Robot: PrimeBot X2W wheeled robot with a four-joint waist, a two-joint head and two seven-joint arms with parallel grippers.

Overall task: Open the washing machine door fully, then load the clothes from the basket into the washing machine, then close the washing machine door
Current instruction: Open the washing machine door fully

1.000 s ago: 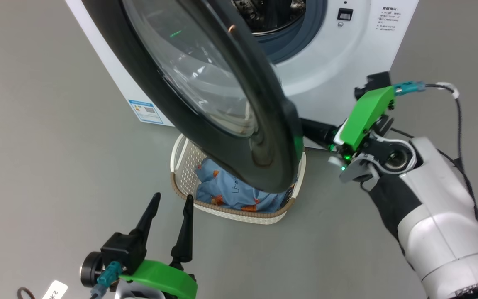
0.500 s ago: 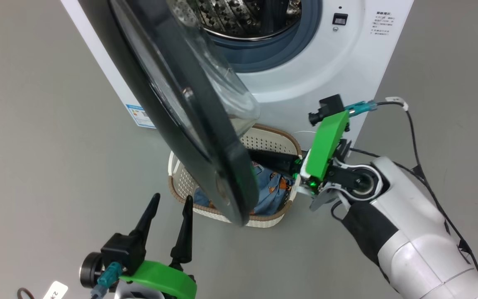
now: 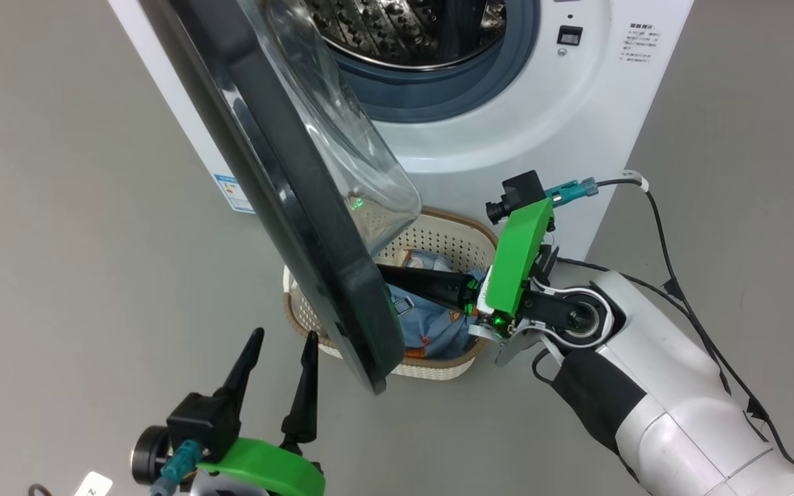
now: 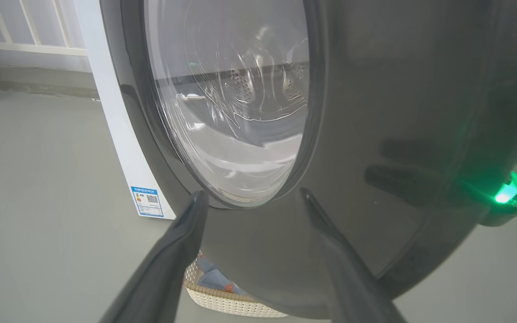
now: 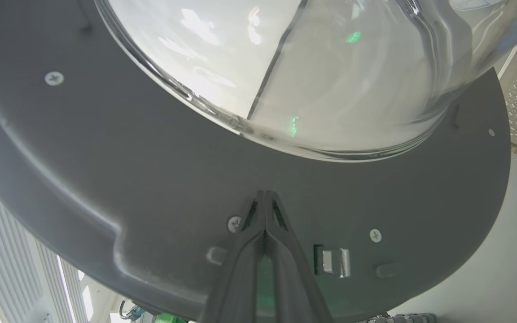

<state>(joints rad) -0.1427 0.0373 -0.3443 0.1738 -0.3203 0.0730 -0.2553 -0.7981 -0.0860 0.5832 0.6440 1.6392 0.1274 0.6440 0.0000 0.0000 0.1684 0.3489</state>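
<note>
Head view: the washing machine door (image 3: pixel 300 227) stands part-open, edge toward you, swung out over the basket (image 3: pixel 452 238), which sits on the floor against the washing machine (image 3: pixel 542 138). The clothes (image 3: pixel 431 324) lie heaped in the basket, blue with orange prints. Your right hand (image 3: pixel 384 271), fingers pinched together on nothing, reaches across the basket to the door's inner side. Your left hand (image 3: pixel 284 337) hovers low, fingers wide apart.

Left wrist view: the door's outer rim is glossy black and probably slippery. Your spread fingers frame it, seemingly without contact.

Right wrist view: the closed tips appear to rest on the matte grey inner panel, below the bulging glass bowl (image 5: pixel 308 67) and beside a metal latch (image 5: pixel 332 262). You should expect the door to be rigid and heavy on its hinge, so push on that panel, not the glass. The clothes look limp and light; pinch a bunched fold.
</note>
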